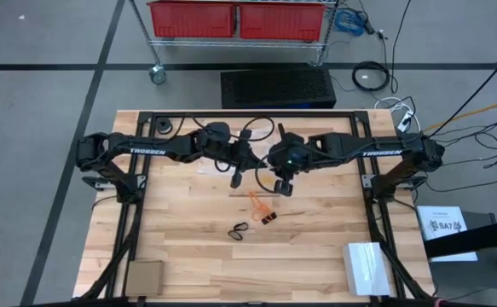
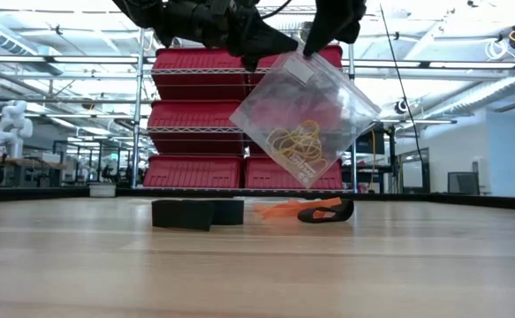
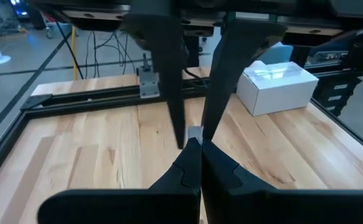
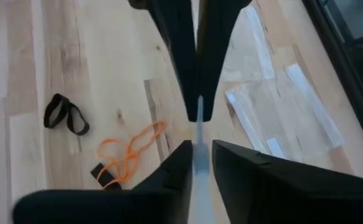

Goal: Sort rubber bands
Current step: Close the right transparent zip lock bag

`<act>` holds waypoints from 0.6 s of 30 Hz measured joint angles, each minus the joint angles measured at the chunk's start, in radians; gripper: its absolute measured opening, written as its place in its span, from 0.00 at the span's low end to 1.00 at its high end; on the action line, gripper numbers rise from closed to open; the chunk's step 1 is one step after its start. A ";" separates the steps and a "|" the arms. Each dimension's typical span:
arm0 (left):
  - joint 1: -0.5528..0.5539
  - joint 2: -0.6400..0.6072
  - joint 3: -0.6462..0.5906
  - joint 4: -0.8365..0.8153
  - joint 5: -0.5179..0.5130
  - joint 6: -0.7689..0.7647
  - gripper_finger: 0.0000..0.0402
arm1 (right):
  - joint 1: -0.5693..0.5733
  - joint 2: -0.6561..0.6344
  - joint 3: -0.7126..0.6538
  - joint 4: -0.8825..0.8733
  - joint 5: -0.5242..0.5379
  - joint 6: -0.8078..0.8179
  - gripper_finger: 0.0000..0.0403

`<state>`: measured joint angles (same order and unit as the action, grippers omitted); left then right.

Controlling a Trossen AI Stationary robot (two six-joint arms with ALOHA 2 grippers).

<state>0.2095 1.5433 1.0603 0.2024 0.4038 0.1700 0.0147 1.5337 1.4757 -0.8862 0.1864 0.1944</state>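
Both grippers, left gripper (image 2: 253, 60) and right gripper (image 2: 308, 51), pinch a clear plastic bag (image 2: 306, 115) holding tan rubber bands (image 2: 297, 140); orange bands (image 1: 260, 203) and black bands (image 1: 239, 228) remain unsorted on the table.

Both arms are matte black, each with white "TROSSEN" lettering (a small green light glows near the right wrist), fingers tapering.

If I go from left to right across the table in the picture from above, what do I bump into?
Brown cardboard square → black rubber bands → orange rubber bands → white box.
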 joint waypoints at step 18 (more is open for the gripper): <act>0.051 -0.065 0.000 -0.024 -0.014 -0.006 0.00 | 0.000 0.000 0.001 -0.064 0.006 0.013 0.03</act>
<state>0.2609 1.4785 1.0599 0.1788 0.3901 0.1638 0.0143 1.5333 1.4765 -0.9501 0.1920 0.2075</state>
